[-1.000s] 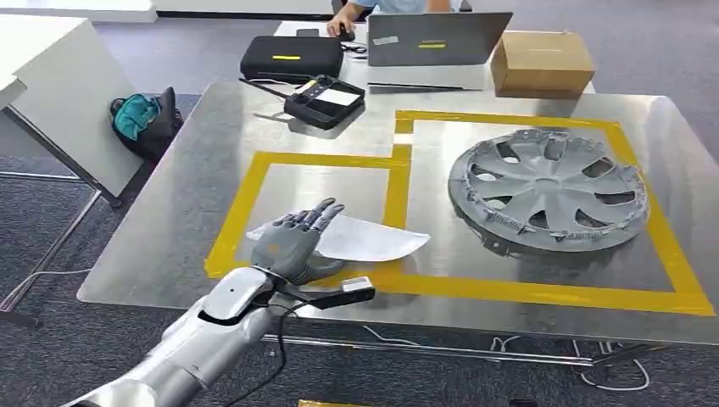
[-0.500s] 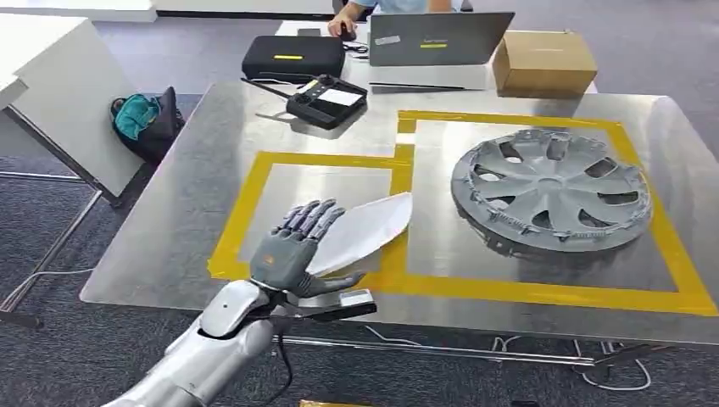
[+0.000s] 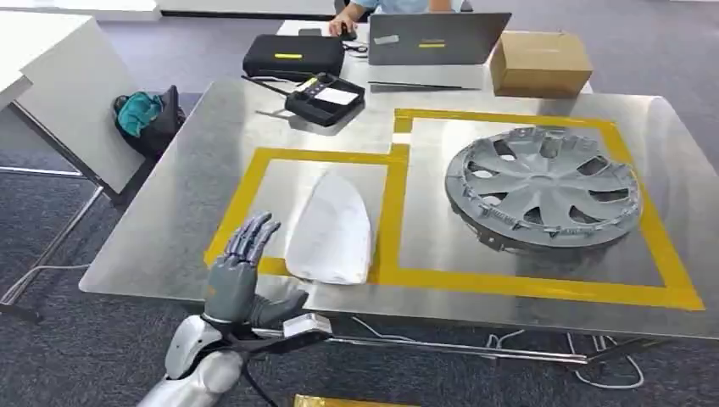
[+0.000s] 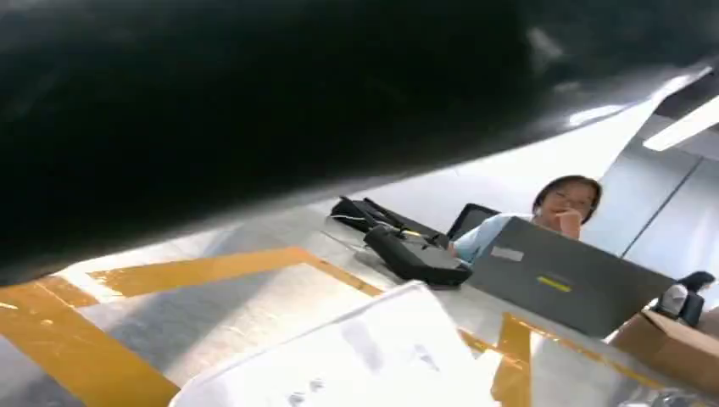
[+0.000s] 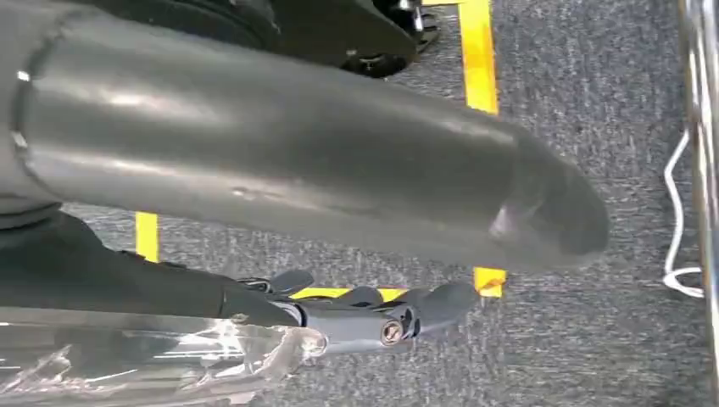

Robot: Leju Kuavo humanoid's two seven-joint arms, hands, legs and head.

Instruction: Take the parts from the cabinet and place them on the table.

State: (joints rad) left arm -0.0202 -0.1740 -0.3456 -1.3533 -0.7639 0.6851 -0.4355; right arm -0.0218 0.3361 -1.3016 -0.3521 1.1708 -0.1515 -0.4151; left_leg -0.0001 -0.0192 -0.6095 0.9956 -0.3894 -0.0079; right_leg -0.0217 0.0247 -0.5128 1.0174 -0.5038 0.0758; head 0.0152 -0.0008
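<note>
Two parts lay on the table (image 3: 169,212) in the head view; the white shell-shaped part sat just beyond and to the right of the left hand (image 3: 239,270), inside the smaller yellow tape square (image 3: 254,174), which I judge was marked out as its drop spot; the left hand hung at the near table edge with its fingers spread and upright, holding nothing and not touching the white part, so the release looked done; the grey wheel cover (image 3: 543,186) rested well to the right of that hand, flat inside the larger taped square, apparently for the same reason; far beyond the hand sat a black controller (image 3: 326,97), a black case (image 3: 292,55), a laptop (image 3: 437,38) and a cardboard box (image 3: 541,61), all outside the tape and likely no part of the job.

From the left wrist view the white part lay close in front of the hand on the taped steel; a person (image 4: 560,208) sat behind the laptop (image 4: 568,284).

From the right wrist view the right hand (image 5: 280,153) hung over grey carpet (image 5: 593,102); whether it was open or closed I could not tell; a crinkled clear wrapper (image 5: 153,360) showed beside it, though contact was unclear.
</note>
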